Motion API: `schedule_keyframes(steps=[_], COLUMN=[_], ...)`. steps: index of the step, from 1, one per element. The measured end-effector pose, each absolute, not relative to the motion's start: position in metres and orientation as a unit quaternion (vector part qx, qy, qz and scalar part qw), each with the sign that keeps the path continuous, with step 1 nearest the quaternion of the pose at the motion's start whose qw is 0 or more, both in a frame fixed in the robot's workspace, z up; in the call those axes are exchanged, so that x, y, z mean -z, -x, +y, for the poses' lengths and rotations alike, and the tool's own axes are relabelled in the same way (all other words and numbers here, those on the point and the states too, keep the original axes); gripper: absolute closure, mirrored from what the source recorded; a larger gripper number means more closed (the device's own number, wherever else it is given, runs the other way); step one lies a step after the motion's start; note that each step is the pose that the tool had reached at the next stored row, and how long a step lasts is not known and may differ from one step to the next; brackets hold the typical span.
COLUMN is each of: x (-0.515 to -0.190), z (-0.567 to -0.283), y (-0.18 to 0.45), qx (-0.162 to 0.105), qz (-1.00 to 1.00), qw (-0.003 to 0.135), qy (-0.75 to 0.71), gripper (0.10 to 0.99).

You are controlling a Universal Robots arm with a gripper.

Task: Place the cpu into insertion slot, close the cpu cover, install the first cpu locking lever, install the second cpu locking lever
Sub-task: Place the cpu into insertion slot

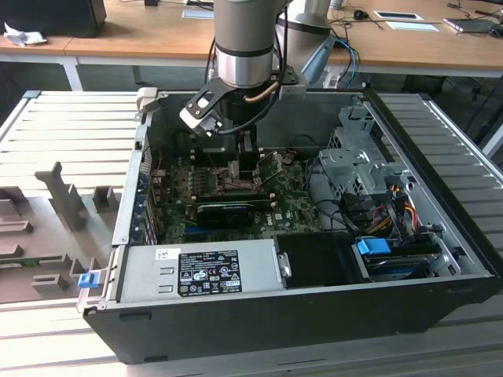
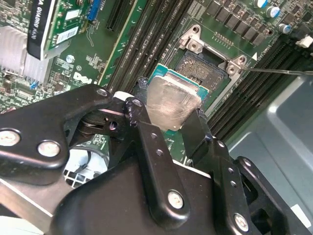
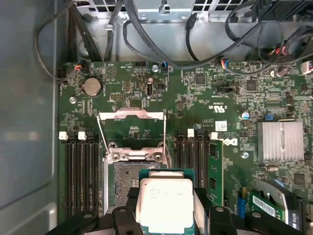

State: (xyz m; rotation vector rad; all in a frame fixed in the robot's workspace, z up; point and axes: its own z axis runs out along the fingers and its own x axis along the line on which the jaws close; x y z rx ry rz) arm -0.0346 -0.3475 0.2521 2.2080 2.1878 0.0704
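My gripper (image 2: pixel 171 105) is shut on the cpu (image 2: pixel 173 100), a small silvery square chip on a green base pinched between two black fingers (image 2: pixel 146 127). In the first wrist view the cpu (image 3: pixel 165 203) hangs just off the edge of the insertion slot (image 3: pixel 124 183), a dark square socket with a silver rim, and is apart from it. The cpu cover (image 3: pixel 131 116) stands swung open beyond the slot, with thin wire levers (image 3: pixel 101 137) raised at its sides. In the exterior view the gripper (image 1: pixel 233 174) reaches down into the open computer case over the green board.
Long black memory slots (image 3: pixel 80 176) flank the socket on both sides. A black graphics card (image 1: pixel 224 210) and a silver heatsink (image 3: pixel 279 141) lie close by. Black cables (image 3: pixel 161 44) cross above the board. The drive cage (image 1: pixel 354 157) and power supply (image 1: pixel 196 271) bound the space.
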Motion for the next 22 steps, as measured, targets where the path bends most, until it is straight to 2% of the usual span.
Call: schedule_keyframes(steps=[22], x=[-0.222], z=[-0.326], y=[0.036], qx=[-0.022], qz=[0.717], qw=[0.016], qy=[-0.696], gripper=[0.561])
